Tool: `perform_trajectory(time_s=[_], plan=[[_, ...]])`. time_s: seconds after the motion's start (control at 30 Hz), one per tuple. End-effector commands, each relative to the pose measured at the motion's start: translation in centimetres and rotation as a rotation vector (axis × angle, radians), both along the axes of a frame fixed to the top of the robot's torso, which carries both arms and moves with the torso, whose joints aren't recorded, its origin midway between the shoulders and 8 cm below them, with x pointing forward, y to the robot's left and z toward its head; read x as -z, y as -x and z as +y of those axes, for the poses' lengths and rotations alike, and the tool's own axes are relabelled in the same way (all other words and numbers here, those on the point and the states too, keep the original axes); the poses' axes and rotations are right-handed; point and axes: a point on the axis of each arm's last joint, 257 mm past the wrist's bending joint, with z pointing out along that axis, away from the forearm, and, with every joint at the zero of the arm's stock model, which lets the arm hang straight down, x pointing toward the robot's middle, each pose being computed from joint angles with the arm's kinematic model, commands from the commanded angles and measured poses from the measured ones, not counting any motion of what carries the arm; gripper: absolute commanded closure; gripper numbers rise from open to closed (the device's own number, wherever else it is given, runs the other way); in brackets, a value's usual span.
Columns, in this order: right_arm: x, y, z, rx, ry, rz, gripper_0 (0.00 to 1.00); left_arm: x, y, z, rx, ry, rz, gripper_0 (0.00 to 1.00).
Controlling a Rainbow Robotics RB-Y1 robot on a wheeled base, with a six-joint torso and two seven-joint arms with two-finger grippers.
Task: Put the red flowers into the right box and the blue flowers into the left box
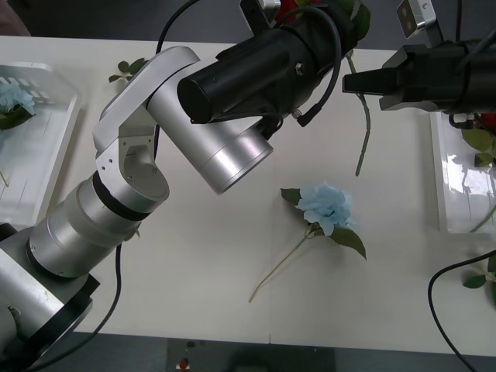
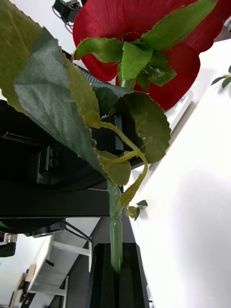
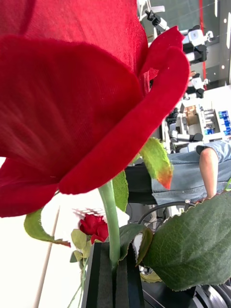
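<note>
One red rose (image 1: 291, 6) is held up at the table's far side by both arms. My right gripper (image 1: 349, 82), black-fingered, is shut on its thin green stem (image 2: 115, 240), which hangs down toward the table (image 1: 363, 132). My left gripper (image 3: 114, 274) is shut on the same stem just under the bloom (image 3: 72, 96). A blue flower (image 1: 325, 205) lies loose on the table's middle. The left box (image 1: 46, 167) holds another blue flower (image 1: 12, 97). In the right box (image 1: 457, 194) lies a red rose (image 1: 488, 120), which the left wrist view also shows (image 3: 94, 226).
My bulky left arm (image 1: 209, 116) reaches across the table's middle toward the far right. A small green leaf sprig (image 1: 128, 70) lies at the far left, and more leaves (image 1: 477, 280) lie near the right edge. A black cable (image 1: 457, 271) loops at the front right.
</note>
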Motion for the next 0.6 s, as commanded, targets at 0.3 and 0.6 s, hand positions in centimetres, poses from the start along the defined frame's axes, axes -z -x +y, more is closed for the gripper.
perform_trajectory(time_s=[0.3,0.6], plan=[[-2.21,0.02,0.44,-0.004,-0.006,-0.017,1.00,-2.03,1.23,-0.86,0.030,-0.002,-0.059,0.00],[-2.40,-0.09,0.20,0.003,-0.008,-0.019,1.00,-2.03,1.23,-0.86,0.030,-0.002,-0.059,0.00]])
